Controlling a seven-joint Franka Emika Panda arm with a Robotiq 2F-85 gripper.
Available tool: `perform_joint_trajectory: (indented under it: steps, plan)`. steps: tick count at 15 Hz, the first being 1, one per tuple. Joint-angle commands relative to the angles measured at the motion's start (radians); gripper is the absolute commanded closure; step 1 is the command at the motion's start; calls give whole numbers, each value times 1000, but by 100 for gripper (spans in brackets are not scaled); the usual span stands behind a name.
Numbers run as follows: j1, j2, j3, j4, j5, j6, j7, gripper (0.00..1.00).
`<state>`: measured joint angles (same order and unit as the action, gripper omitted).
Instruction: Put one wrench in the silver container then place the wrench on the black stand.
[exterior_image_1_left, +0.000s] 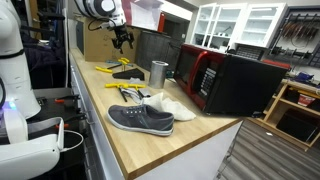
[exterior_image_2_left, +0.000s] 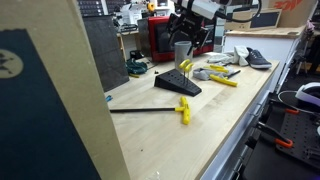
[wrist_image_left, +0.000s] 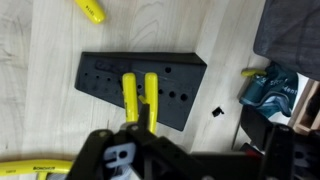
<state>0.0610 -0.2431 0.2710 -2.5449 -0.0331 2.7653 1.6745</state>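
Jaws look spread right above the wrench (wrist_image_left: 139, 100), its yellow handles standing up in the stand (wrist_image_left: 105, 75) and pointing straight back at them.

The black stand (wrist_image_left: 105, 88) looks matt, and the wooden benchtop (wrist_image_left: 180, 30) is pale and smooth-grained. The silver container (exterior_image_1_left: 158, 73) is shiny metal; the sneaker (exterior_image_1_left: 140, 118) is grey cloth.

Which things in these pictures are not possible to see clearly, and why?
The gripper, wrist view: blurred, cut off by the bottom edge, but seen to be open.
The yellow-handled wrench, wrist view: its lower end is hidden by the gripper.
The silver container, exterior view: too small; its inside is not visible.
The black stand, exterior view: holes too small.
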Motion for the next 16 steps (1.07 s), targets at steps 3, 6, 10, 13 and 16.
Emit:
perform_joint_trajectory:
  steps: [3,6,10,13,16]
  plan:
    - [113,-115,-44,20,170,-95,-156,0]
    - [168,-176,-91,15,239,-187,-369,0]
    - [188,-250,-147,17,289,-355,-664,0]
    - [170,-278,-186,23,304,-465,-891,0]
    - [146,-285,-229,43,320,-588,-1117,0]
